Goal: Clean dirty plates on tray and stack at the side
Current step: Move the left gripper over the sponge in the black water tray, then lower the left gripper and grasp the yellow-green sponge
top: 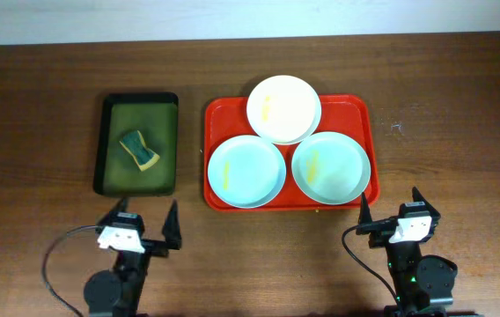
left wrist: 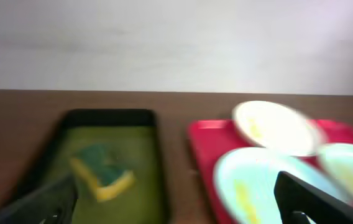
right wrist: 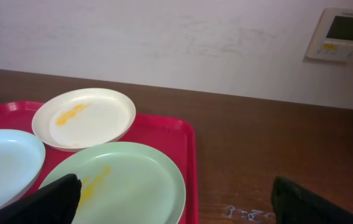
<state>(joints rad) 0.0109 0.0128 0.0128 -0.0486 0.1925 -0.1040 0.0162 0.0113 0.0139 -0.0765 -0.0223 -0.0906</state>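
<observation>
Dark wooden tabletop [top: 39, 106], pale wall [right wrist: 164, 37] behind. Red tray [top: 217, 110], mid-tabletop toward far edge, holds three yellow-smeared plates: white plate [top: 283, 107], left aqua plate [top: 246, 172], right aqua plate [top: 329, 165]. Probably light, stiff, slick; hold best taken at the raised rim. Left and right jaws: spread wide, empty.

Overhead looks straight down, 2 wrist views low, facing the wall [right wrist: 164, 37], all sharing the tray [top: 224, 119]
</observation>
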